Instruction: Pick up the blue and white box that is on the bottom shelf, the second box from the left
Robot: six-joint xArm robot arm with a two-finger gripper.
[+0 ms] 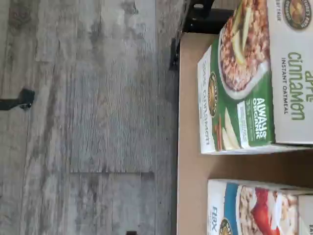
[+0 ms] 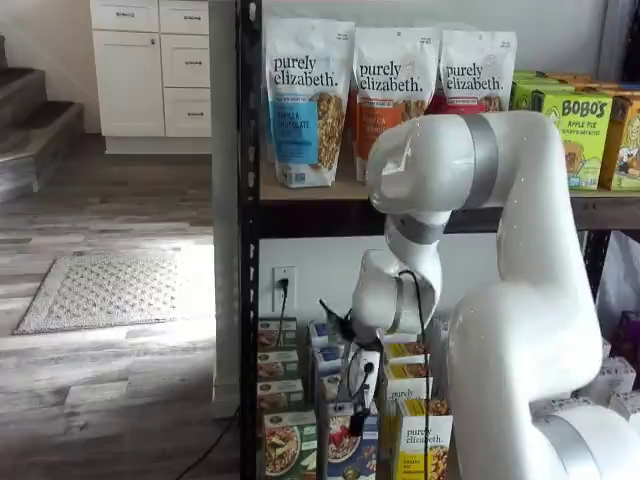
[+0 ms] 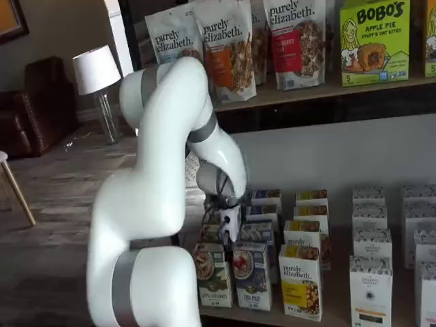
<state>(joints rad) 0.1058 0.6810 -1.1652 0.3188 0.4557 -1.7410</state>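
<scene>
The blue and white box stands at the front of the bottom shelf (image 1: 190, 166), between a green-and-white carton (image 3: 212, 276) and a yellow-and-white carton (image 3: 300, 281). It shows in both shelf views (image 2: 352, 447) (image 3: 252, 276), and in the wrist view (image 1: 254, 208) beside the green apple cinnamon carton (image 1: 254, 78). My gripper (image 3: 229, 240) hangs just above and in front of the blue box's top, and it also shows in a shelf view (image 2: 356, 398). Its white body and dark fingers show no clear gap and hold no box.
More cartons stand in rows behind the front ones. White cartons (image 3: 371, 286) fill the shelf's right side. Tall granola bags (image 2: 305, 100) and Bobo's boxes (image 3: 373, 41) stand on the tier above. A black rack post (image 2: 247, 300) is at the left; grey plank floor (image 1: 88, 117) lies beyond the shelf edge.
</scene>
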